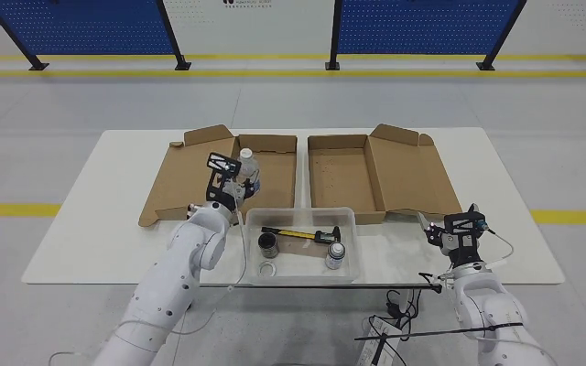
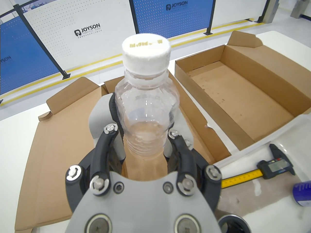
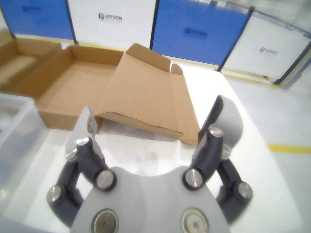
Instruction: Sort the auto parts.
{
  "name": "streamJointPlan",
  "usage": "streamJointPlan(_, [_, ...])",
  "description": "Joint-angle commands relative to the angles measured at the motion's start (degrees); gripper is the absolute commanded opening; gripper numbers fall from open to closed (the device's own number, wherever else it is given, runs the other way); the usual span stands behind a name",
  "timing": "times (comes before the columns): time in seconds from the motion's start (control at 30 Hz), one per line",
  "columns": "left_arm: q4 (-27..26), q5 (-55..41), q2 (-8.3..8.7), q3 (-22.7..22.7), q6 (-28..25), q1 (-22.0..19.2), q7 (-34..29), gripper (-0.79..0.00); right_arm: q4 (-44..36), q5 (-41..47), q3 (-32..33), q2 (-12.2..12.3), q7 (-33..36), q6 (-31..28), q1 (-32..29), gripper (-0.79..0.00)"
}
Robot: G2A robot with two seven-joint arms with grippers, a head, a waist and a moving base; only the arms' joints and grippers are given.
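- An open cardboard box (image 1: 179, 188) lies flat at the left of the white table (image 1: 92, 229), its lid folded outward.
- The left claw (image 1: 240, 183) (image 2: 145, 122) is clamped on the lower body of a clear plastic bottle (image 1: 246, 166) (image 2: 145, 93) with a white cap, held over that box's tray; whether the bottle touches the cardboard cannot be told.
- A clear plastic bin (image 1: 348, 220) sits at the table's near edge, just in front of both boxes. It holds a yellow-and-black digital caliper (image 1: 293, 234) (image 2: 255, 172), a dark can (image 1: 267, 243), a pale ring (image 1: 266, 269) and a small blue-labelled can (image 1: 336, 255) (image 2: 302, 192).
- A second open cardboard box (image 1: 343, 178) (image 3: 80, 78) lies beside the first, right of centre.
- The right claw (image 1: 455, 229) (image 3: 153, 107) hangs over the table's right near corner, fingers (image 3: 216, 112) wide apart and gripping nothing.
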Motion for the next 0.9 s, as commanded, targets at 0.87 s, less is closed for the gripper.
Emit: streamJointPlan(0.87, [8.31,-2.97,-1.92,0.32,-0.06,-1.3,0.97,-0.714,0.0,0.0,0.0,0.0,0.0,0.0,0.0,0.0])
